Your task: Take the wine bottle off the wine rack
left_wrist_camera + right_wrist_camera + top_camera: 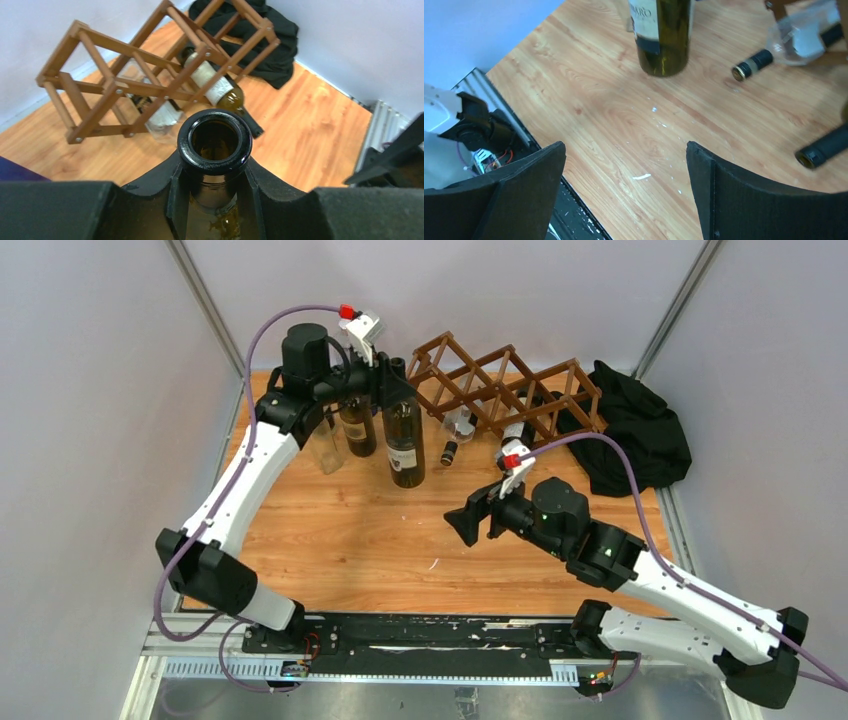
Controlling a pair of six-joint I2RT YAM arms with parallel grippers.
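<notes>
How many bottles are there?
5: held bottle in the left gripper, dark bottle beside it, clear bottle and labelled bottle lying in the rack. A fifth stands leftward.

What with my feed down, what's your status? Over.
Left gripper shut on upright bottle, off rack. Right gripper open, empty. Clear bottle, green bottle in rack. Nothing blocking.

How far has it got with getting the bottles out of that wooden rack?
Partly done. One dark bottle stands on the table left of the wine rack, out already. In hand: the left gripper is shut on the neck of an upright green bottle, also clear of the rack. Left: a clear bottle and a white-labelled green bottle lie in the rack. The right gripper hangs open, holding nothing.
</notes>
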